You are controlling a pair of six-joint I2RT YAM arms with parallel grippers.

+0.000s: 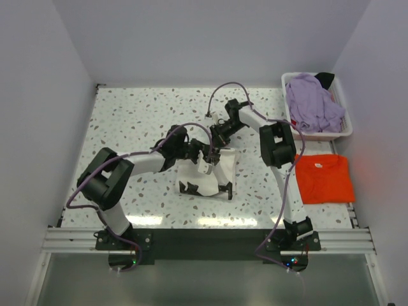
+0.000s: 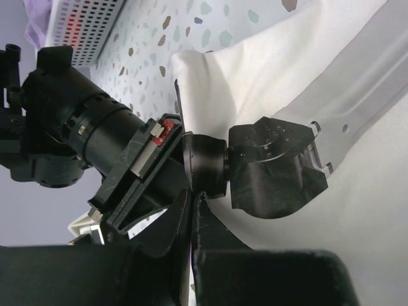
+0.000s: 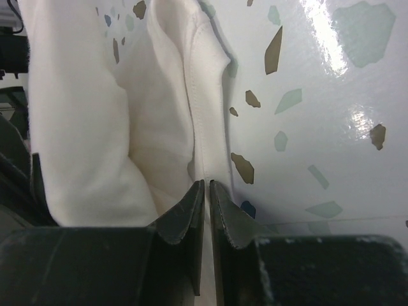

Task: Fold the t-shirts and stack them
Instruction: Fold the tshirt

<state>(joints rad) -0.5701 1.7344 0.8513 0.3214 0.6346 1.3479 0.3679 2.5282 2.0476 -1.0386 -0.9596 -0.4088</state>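
The right claw [image 3: 207, 194] is closed to a thin slit on a stitched hem of the cream-white t-shirt [image 1: 210, 178]. The left claw [image 2: 194, 213] is closed tight; its wrist view does not show whether cloth lies between the fingers. The shirt is soft and matte, bunched in folds at the centre of the glossy speckled desk [image 1: 140, 121]. The overhead view shows the orange-red t-shirt [image 1: 325, 180] flat at the right edge and the lavender t-shirt [image 1: 309, 105] heaped in a white perforated basket [image 1: 343, 131].
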